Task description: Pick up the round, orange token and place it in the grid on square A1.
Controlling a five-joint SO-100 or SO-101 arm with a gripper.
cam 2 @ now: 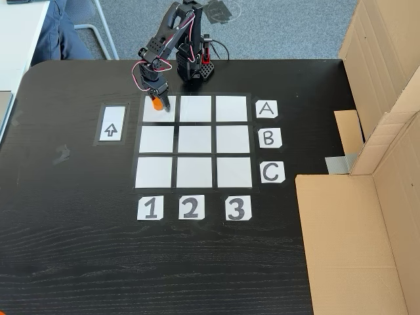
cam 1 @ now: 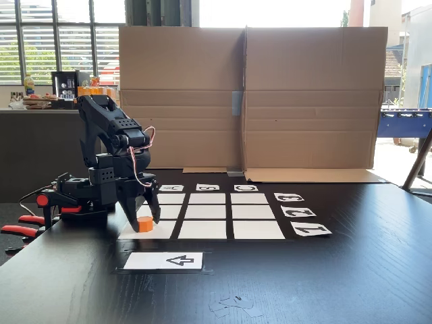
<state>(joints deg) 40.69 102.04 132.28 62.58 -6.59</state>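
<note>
The small bright orange plastic cylinder token (cam 1: pixel 145 224) sits between the two black fingers of the gripper (cam 1: pixel 144 219), low down at their tips, and it seems to rest on the plain white paper corner cell, square A1 (cam 2: pixel 163 115), in line with the "A" card (cam 2: pixel 266 109) and the "1" card (cam 2: pixel 149 207). From where I stand the jaws bracket the token closely; they have just let go of it. The token lies toward the upper edge of the cell in the overhead-looking fixed view (cam 2: pixel 156 103) (near the arm's base side), not in its middle.

The risk, I'd judge, is in the retreat: if a finger drags on the token as the jaws lift, it could topple or roll off the 3x3 grid of white cells (cam 2: pixel 194 140) onto the black table (cam 2: pixel 79 230).

The contact between token and paper is masked by the fingers, and the gripper hides the cell's near corner.
</note>
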